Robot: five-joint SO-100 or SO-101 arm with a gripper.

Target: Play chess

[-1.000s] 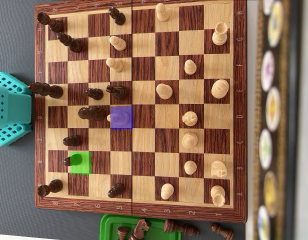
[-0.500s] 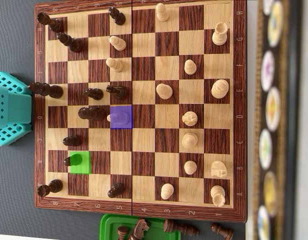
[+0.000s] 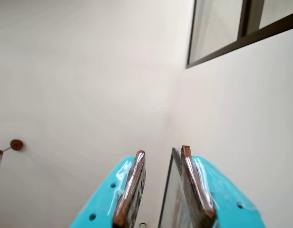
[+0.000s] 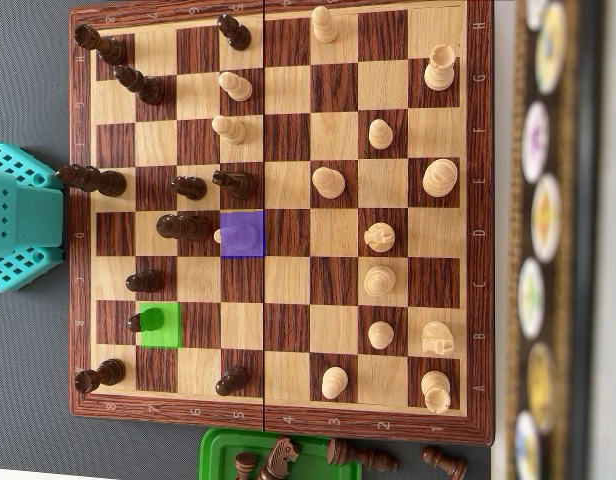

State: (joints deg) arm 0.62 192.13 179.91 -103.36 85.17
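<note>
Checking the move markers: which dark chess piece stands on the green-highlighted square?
The dark pawn at the green square, lower left in the overhead view. No other dark piece touches a coloured square; the purple square has a light piece.

The wooden chessboard (image 4: 288, 215) lies flat, its dark and light squares partly filled. Dark pieces (image 4: 188, 187) crowd the overhead view's left side; light pieces (image 4: 380, 133) stand mostly on the right. A dark pawn (image 4: 143, 320) stands at a green-marked square (image 4: 163, 328); a light piece (image 4: 236, 235) occupies a purple-marked square.
</note>
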